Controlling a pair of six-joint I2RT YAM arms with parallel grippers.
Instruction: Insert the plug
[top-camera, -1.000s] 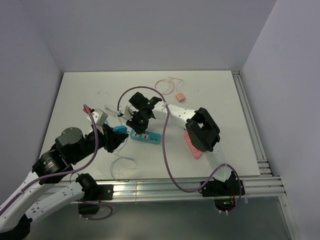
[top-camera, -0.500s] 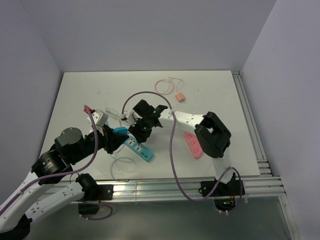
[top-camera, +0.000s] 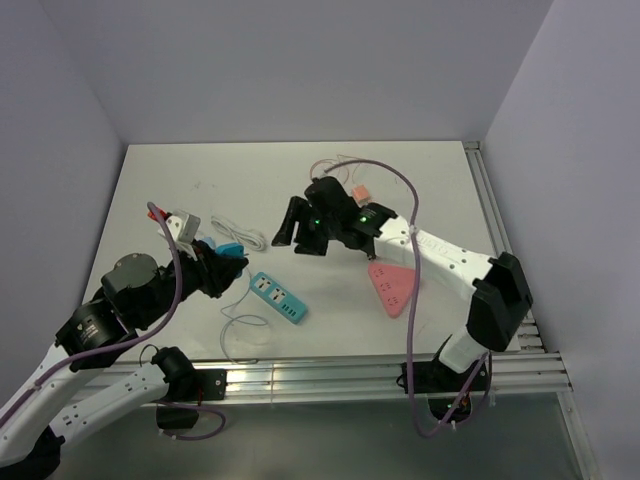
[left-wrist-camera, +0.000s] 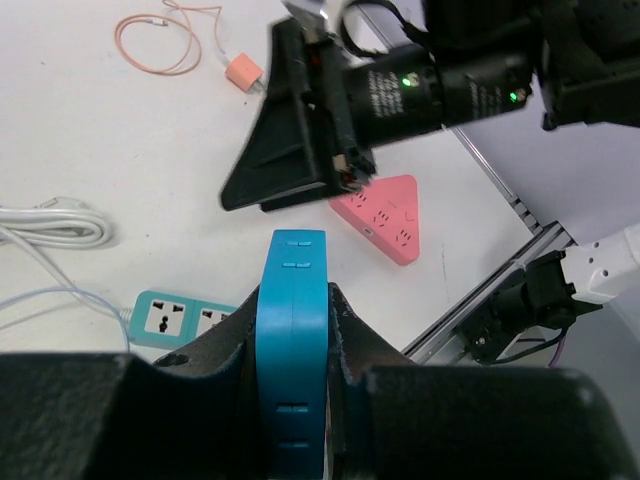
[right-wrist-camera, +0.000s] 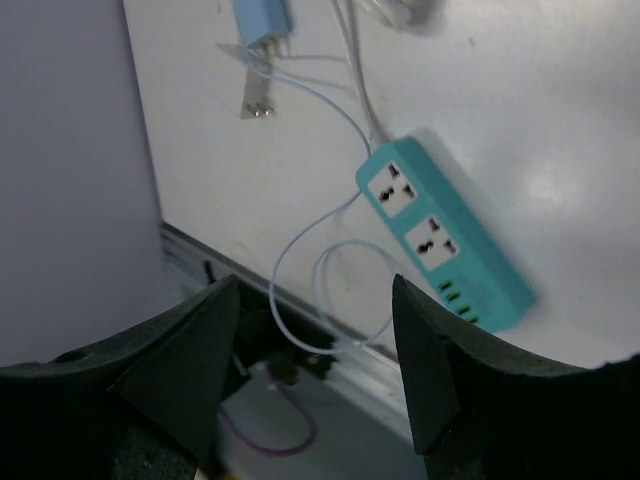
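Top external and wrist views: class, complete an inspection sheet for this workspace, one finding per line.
Surface: white table, flat.
Job's things: blue plug held off the table; teal power strip lying flat, sockets up.
Clutter: pink triangular power strip; orange adapter.
Grippers: left gripper jaws shut on the blue plug; right gripper jaws open, empty.
Cables: white cable bundle; thin white lead looped near the teal power strip; orange cord; purple arm cable.
Surroundings: grey walls; aluminium rails.
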